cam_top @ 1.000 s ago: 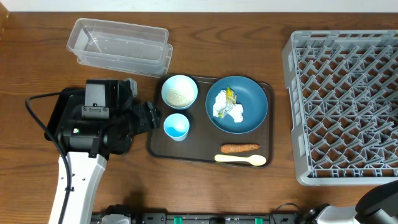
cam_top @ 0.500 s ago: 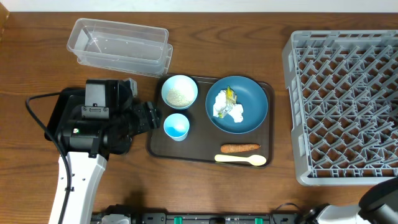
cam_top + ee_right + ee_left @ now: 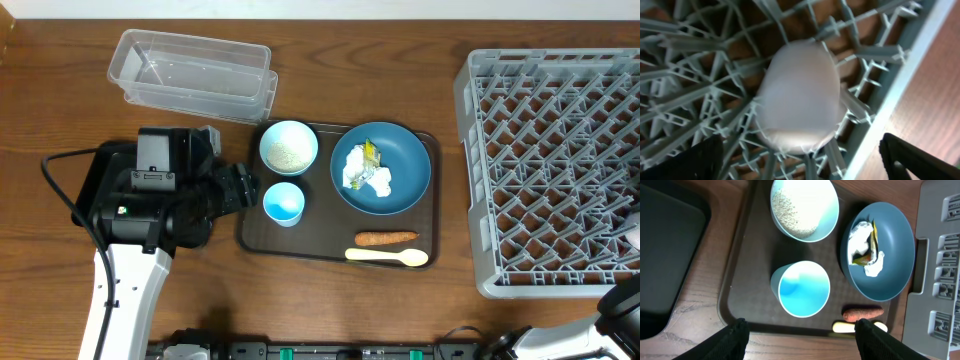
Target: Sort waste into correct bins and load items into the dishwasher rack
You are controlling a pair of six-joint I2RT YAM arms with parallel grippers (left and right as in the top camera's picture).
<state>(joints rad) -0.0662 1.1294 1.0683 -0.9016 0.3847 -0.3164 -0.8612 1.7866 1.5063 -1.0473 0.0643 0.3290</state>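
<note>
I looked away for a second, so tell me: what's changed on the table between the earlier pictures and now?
The right gripper opened, apparently releasing the pale pink cup, which now lies among the pegs of the dishwasher rack; overhead, a pale shape has appeared at the rack's right edge. The left gripper, open over the brown tray, and everything on the tray stayed put.
</note>
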